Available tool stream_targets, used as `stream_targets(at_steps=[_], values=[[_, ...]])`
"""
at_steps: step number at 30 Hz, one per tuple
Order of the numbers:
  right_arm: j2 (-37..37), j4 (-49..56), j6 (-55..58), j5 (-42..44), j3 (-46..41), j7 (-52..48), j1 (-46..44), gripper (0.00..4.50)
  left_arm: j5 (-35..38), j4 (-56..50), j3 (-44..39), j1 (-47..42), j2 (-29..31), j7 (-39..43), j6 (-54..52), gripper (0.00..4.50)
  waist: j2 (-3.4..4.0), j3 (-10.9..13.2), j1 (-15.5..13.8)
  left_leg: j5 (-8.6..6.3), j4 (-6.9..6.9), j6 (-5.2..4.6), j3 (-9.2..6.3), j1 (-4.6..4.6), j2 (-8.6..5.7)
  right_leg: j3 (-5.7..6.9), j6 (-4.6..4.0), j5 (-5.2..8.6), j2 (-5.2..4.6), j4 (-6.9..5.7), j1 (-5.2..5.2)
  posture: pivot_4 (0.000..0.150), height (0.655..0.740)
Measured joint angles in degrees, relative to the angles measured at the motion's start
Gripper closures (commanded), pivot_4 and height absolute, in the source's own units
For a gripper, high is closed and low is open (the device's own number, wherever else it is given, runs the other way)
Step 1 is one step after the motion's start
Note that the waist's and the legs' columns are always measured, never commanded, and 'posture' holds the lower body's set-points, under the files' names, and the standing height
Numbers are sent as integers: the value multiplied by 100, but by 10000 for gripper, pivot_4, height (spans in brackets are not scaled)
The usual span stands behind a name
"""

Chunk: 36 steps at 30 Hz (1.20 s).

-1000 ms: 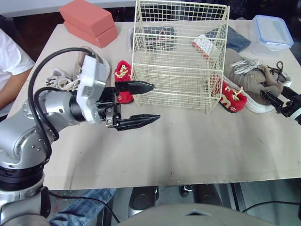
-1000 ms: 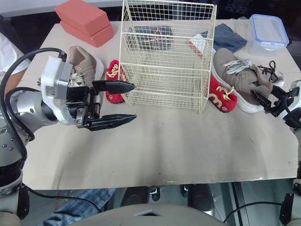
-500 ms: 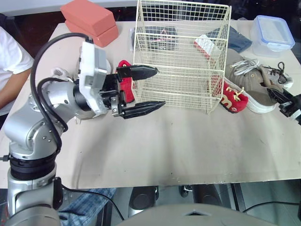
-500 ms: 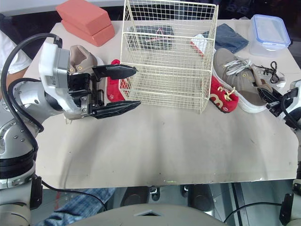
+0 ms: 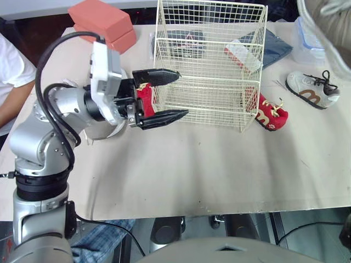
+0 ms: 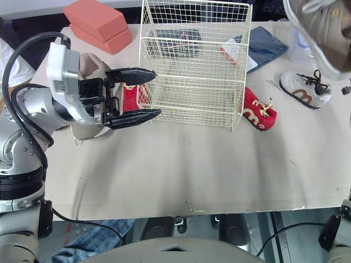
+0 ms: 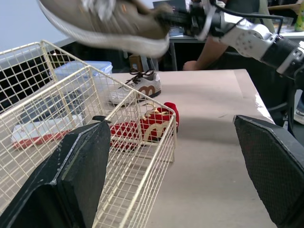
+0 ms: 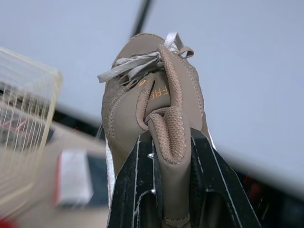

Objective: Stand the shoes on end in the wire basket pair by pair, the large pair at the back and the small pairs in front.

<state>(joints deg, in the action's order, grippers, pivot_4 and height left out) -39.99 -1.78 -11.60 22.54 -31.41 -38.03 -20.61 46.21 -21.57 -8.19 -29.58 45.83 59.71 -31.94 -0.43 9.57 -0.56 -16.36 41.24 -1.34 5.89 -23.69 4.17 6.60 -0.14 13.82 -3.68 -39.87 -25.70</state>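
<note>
Your right jaws clench the large tan shoe (image 8: 156, 114) by its heel (toe pointing away from them), aloft | Your left jaws gape wide, wire basket (image 5: 210, 41) just beside one tip, a red shoe (image 5: 145, 97) near them.

The beige counter (image 5: 219, 164) carried the wire basket (image 5: 211, 41), with the left red shoe (image 5: 146, 98) and the right red shoe (image 5: 270, 114) just beside its sides. A white-and-brown shoe (image 5: 312, 89) lay farther right, and stacked terracotta blocks (image 5: 101, 22) sat at the back left.

Head eyes look down over the wire basket (image 5: 203, 104); left wrist views it closely sideways.
</note>
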Motion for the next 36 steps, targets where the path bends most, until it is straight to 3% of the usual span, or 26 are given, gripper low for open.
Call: stream_targets(at_steps=[7,12,18,22,28,36], values=[[-515,-21,-2224,-615,956,-983,-764,44869,-167,554,-63,-384,277,505,127,0,-5,9,-20,0,1,0,-1,-5,1,6,0,0,0,4,-2,1500,6860],[-700,-271,-3492,-672,1465,-1620,-840,44869,-163,719,-312,-402,546,795,153,0,-25,34,-20,0,8,0,1,-9,2,7,0,0,-8,4,-2,1500,6860],[-1236,-379,-4781,-496,2151,-2278,-839,44869,799,687,-1229,-382,927,1000,-366,0,-34,69,-6,1,10,1,-2,-6,10,7,0,0,-11,-1,-3,1500,6860],[-1485,-348,-5105,-206,2508,-2458,-858,44869,1021,638,-1398,-394,1036,1019,-513,0,-35,69,-26,1,17,1,-6,-5,9,13,-1,0,-14,-4,3,1500,6860],[-1542,103,-5215,20,3409,-2750,-1031,44869,676,587,-668,-575,954,1307,-308,0,-35,70,-23,1,21,1,-7,-7,6,14,-2,-1,-12,-7,2,1500,6860],[-1603,374,-4717,279,4041,-3164,-1523,44869,-89,783,651,-1271,919,2335,-39,0,-39,73,-31,1,25,1,-1,-12,2,37,-21,-12,-7,-4,3,1500,6860]])
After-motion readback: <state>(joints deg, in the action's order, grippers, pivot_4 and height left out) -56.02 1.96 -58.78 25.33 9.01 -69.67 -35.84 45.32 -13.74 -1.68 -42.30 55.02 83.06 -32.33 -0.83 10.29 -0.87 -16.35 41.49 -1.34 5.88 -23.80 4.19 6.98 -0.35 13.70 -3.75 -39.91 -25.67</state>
